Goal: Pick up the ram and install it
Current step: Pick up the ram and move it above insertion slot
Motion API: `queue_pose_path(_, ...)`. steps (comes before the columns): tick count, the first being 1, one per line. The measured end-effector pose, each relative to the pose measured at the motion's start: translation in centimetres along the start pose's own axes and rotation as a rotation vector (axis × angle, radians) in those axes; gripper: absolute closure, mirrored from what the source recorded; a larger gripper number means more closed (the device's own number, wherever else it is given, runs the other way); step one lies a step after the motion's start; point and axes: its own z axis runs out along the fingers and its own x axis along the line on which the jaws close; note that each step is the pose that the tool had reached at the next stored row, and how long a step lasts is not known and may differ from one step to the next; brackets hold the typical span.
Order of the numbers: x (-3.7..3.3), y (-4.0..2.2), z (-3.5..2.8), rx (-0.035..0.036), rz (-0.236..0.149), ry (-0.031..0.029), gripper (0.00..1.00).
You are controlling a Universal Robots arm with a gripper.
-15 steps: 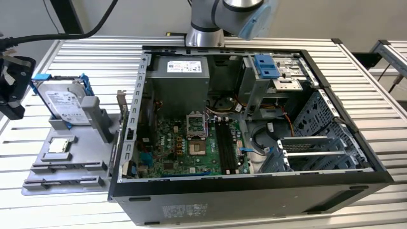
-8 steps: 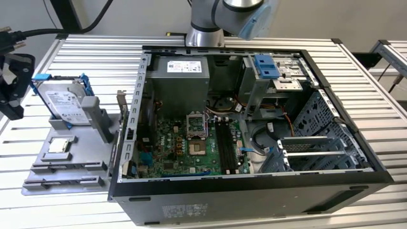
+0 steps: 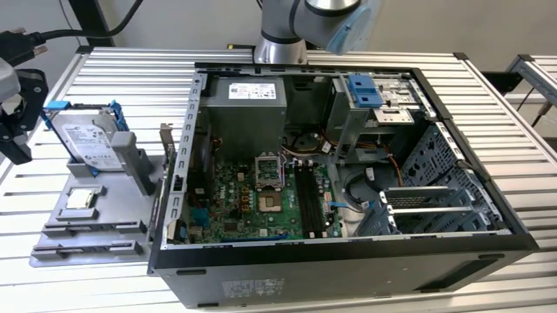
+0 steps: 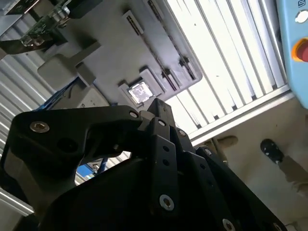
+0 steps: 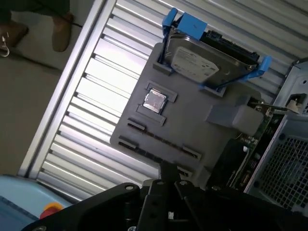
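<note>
My gripper [image 3: 17, 140] hangs at the exterior view's far left, above the table and apart from the grey parts tray [image 3: 61, 218]. In both wrist views its black fingers [image 4: 158, 113] meet at one tip [image 5: 168, 171], and I see nothing between them. The tray's two long holders [image 5: 159, 140] look like thin dark lines, and I cannot tell whether the ram stands in one. Inside the open computer case [image 3: 348, 254], the motherboard's long memory slots [image 3: 306, 192] appear as dark strips. No stick sits in them.
A silver hard drive in a blue frame [image 3: 91, 140] stands upright at the tray's back, and a small square processor chip [image 3: 81, 199] lies in front of it. A card [image 5: 260, 125] stands upright on the tray beside the case wall. The arm's base [image 3: 283, 39] stands behind the case.
</note>
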Motion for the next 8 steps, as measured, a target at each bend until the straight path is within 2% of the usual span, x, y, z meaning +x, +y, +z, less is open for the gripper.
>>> queue_pose_path(8, 0.0, 0.0, 0.0, -0.0004, -0.095, 0.0025, 1.0)
